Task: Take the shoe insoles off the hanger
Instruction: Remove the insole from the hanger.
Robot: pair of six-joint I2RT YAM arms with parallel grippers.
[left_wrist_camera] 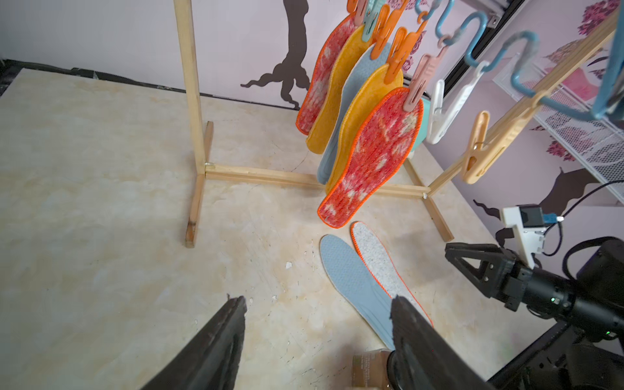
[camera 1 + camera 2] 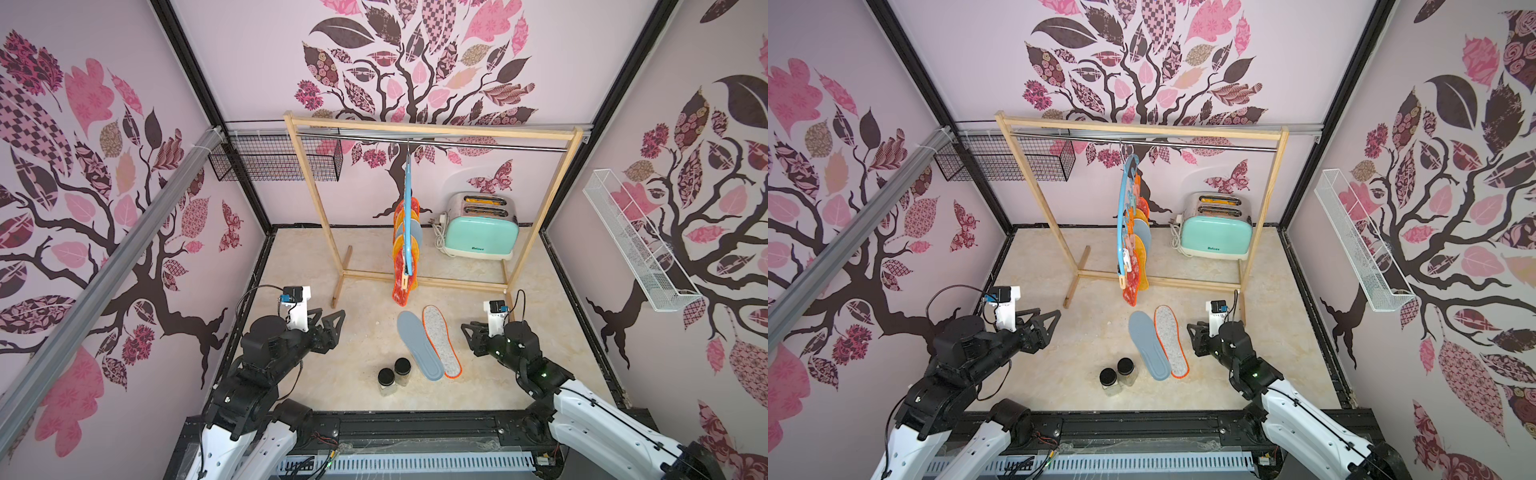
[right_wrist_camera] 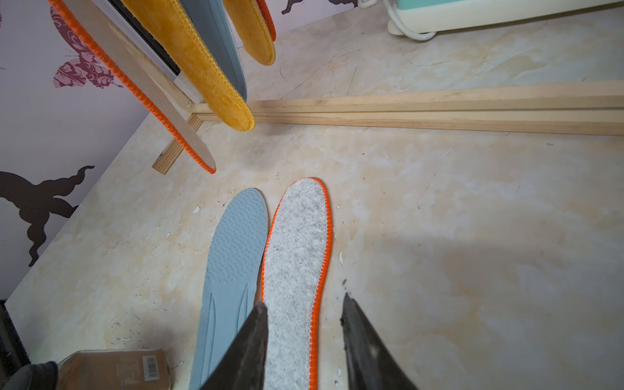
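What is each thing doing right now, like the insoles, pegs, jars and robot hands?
Hanger, hooked on the rail.
Five insoles, clipped on, hanging.
Grey-blue insole, flat on the table.
Felt insole, flat beside it.
White peg, holding nothing.
Jars, upright, lids on.
Left hand, open, empty.
Right hand, open, empty.

Left wrist: hanger (image 1: 607,84) cut off by top and right edges; hung grey-blue insole (image 1: 361,72) mostly hidden behind yellow insole (image 1: 368,111). Right wrist: toaster (image 3: 506,15), jar (image 3: 111,369) cropped by edges. Both top views: hung insoles (image 2: 400,249) overlap, count unclear.
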